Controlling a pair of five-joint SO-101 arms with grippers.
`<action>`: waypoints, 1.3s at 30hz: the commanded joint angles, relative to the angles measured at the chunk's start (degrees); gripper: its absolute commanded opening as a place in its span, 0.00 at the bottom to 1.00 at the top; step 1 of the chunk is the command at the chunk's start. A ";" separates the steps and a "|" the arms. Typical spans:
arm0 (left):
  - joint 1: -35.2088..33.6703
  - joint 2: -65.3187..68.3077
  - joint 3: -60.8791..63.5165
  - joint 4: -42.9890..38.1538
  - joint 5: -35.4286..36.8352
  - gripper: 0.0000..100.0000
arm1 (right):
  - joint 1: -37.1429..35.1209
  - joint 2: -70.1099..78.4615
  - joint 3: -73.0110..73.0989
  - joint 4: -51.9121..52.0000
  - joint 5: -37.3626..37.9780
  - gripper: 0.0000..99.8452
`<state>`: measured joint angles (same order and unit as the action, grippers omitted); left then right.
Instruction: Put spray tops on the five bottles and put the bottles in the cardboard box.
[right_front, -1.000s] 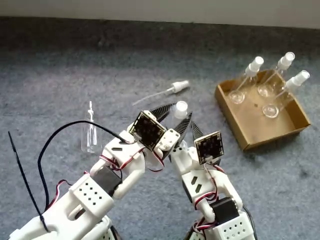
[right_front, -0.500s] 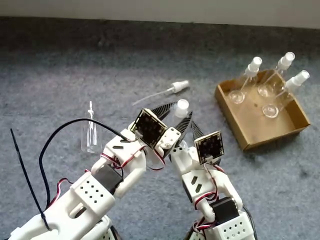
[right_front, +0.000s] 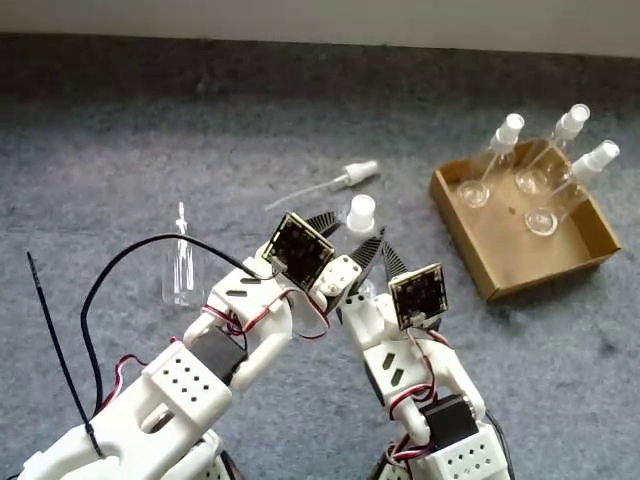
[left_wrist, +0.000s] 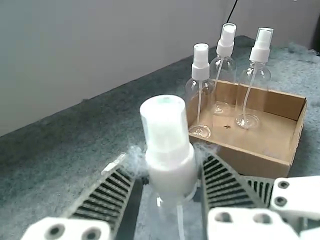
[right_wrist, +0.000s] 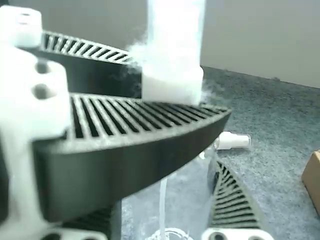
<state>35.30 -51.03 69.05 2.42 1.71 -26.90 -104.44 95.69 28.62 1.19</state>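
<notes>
High view, frame center: the left gripper (left_wrist: 167, 167) is partly open around the white spray top (left_wrist: 167, 145) of 1 clear bottle (right_wrist: 167, 210), while the right gripper (right_front: 380, 258) grasps the bottle's body just below. At right, 3 capped bottles (right_front: 495, 160) stand in the cardboard box (right_front: 505, 235).
</notes>
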 joint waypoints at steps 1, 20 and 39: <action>-1.63 -0.31 -0.57 -0.09 0.26 0.11 | -0.31 -0.84 7.16 -0.22 -0.35 0.10; -2.15 -20.70 -0.22 14.42 0.09 0.11 | -0.31 -0.66 7.16 -0.22 -0.35 0.10; -3.30 -12.18 -1.63 6.77 0.18 0.11 | -0.31 -0.40 7.16 -0.22 -0.35 0.10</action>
<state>32.22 -67.91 69.58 13.23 1.45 -27.08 -104.44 95.69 28.62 1.10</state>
